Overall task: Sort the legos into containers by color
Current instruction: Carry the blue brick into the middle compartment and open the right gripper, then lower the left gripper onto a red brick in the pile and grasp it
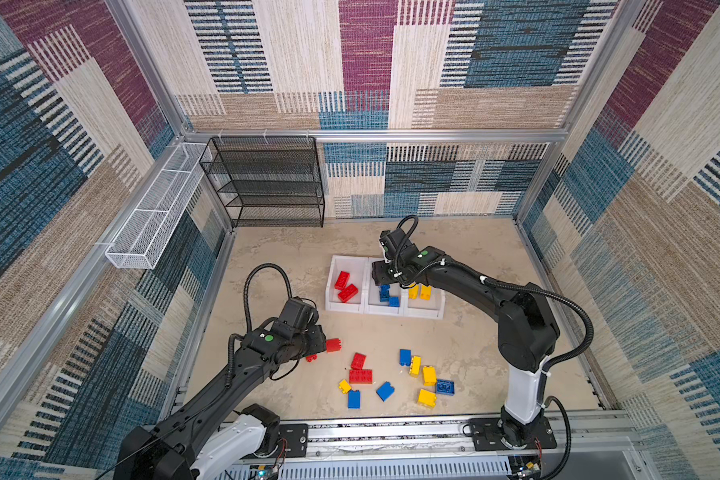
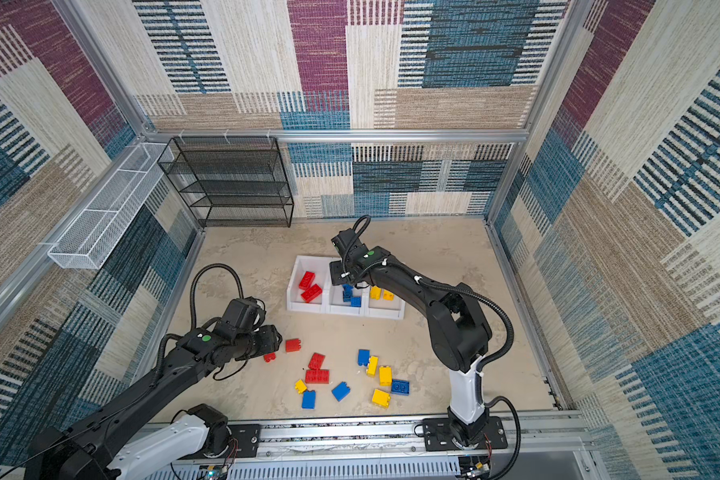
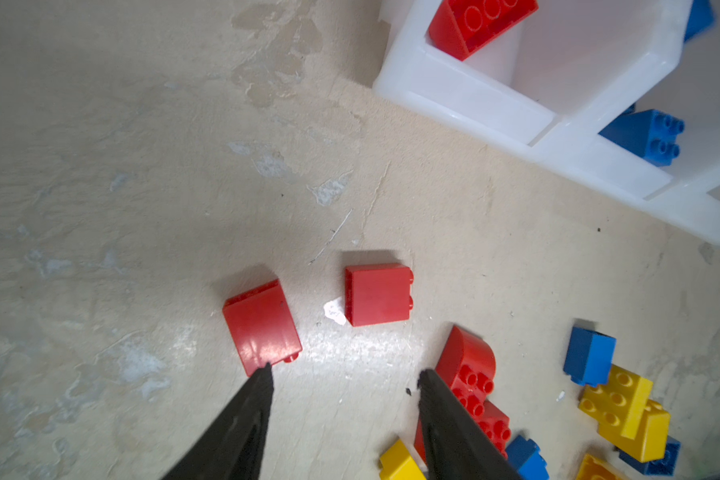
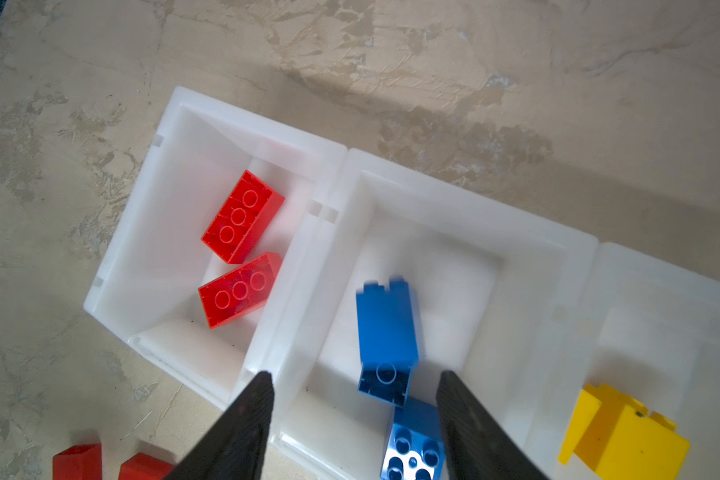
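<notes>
Okay so, the right end effector (image 4: 355,375) hangs over the middle one of the three joined white plastic bins (image 1: 344,309) on the far side of the beige desk (image 1: 267,257). Its jaws are roughly half spread and gripping nothing. The blue oblong studded brick (image 4: 387,328) under it looks smeared, so my guess is it's dropping in with the other blue ones. Right colour, right bin. To finish cleanly I'd leave the jaws apart and lift straight up so neither finger clips the rim.

The left end effector (image 3: 345,371) is also partly open and empty, low over a red square brick (image 3: 262,326). That's just left of the loose pile of red, blue and yellow bricks (image 1: 391,374) on the near side. One fingertip sits right at that brick's edge, so I'd shift until both flat sides are straddled before squeezing, then carry it to the left bin.

Hard to tell:
- Both top views hide each arm's fingers under its wrist.
- The right arm covers the far part of the middle bin.
- The yellow bin is cut off in the right wrist view.
- I can't count the blues.
</notes>
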Robot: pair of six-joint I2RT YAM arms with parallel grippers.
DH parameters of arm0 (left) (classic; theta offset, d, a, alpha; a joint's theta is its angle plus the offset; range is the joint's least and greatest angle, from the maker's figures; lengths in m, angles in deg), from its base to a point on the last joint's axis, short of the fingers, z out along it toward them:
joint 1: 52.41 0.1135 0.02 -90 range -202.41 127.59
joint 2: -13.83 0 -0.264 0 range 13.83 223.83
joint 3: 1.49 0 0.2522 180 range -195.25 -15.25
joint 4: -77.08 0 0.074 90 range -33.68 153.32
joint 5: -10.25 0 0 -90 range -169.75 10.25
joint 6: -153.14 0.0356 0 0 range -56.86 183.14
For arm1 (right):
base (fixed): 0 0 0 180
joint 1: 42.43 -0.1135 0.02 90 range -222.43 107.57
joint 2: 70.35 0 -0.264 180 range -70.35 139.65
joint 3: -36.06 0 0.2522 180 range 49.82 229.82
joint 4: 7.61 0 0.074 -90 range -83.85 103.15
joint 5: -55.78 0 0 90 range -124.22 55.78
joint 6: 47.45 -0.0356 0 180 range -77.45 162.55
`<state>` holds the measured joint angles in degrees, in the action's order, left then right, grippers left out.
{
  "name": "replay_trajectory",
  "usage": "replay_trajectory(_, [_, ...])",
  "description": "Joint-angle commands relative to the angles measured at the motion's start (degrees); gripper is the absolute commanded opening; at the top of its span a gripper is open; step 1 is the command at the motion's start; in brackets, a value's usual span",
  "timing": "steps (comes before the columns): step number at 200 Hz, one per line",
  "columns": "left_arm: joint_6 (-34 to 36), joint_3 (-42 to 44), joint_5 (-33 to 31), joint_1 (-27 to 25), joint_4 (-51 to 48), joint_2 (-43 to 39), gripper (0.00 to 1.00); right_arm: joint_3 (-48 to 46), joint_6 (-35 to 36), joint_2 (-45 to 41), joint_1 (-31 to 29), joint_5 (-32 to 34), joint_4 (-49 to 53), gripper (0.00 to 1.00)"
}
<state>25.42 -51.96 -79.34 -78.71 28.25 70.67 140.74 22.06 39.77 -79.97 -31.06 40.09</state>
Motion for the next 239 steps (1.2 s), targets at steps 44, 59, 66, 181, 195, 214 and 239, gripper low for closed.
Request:
replay_trajectory(44, [-1.4,0.4,0.2,0.0,-0.8,-0.6,0.60,-2.8,-0.4,-3.4,-0.1,0.1,-0.9,0.70])
replay_trajectory(59, [-1.4,0.4,0.1,0.0,-0.7,-0.5,0.60,-3.4,-0.7,-4.1,0.0,0.1,-1.0,0.70])
replay_trajectory(66, [-1.3,0.5,0.1,0.1,-0.8,-0.5,0.60,-3.7,-0.8,-4.4,-0.1,0.0,-1.1,0.70])
replay_trajectory(181, [-4.3,0.0,-4.9,0.1,-5.3,7.4,0.60,-13.7,-4.2,-10.8,-0.1,-2.3,-3.7,0.70])
replay_trajectory(195, [-4.0,-0.5,-4.6,0.1,-4.8,9.3,0.60,-15.0,-4.6,-11.7,-0.1,-2.3,-3.9,0.70])
replay_trajectory(214, [-3.4,-1.4,-4.9,0.0,-4.4,11.7,0.60,-15.9,-4.8,-12.6,-0.1,-2.1,-3.9,0.70])
replay_trajectory(239, [-3.1,-2.1,-6.2,0.1,-3.9,14.0,0.60,-16.5,-4.9,-13.2,-0.1,-2.1,-3.9,0.70])
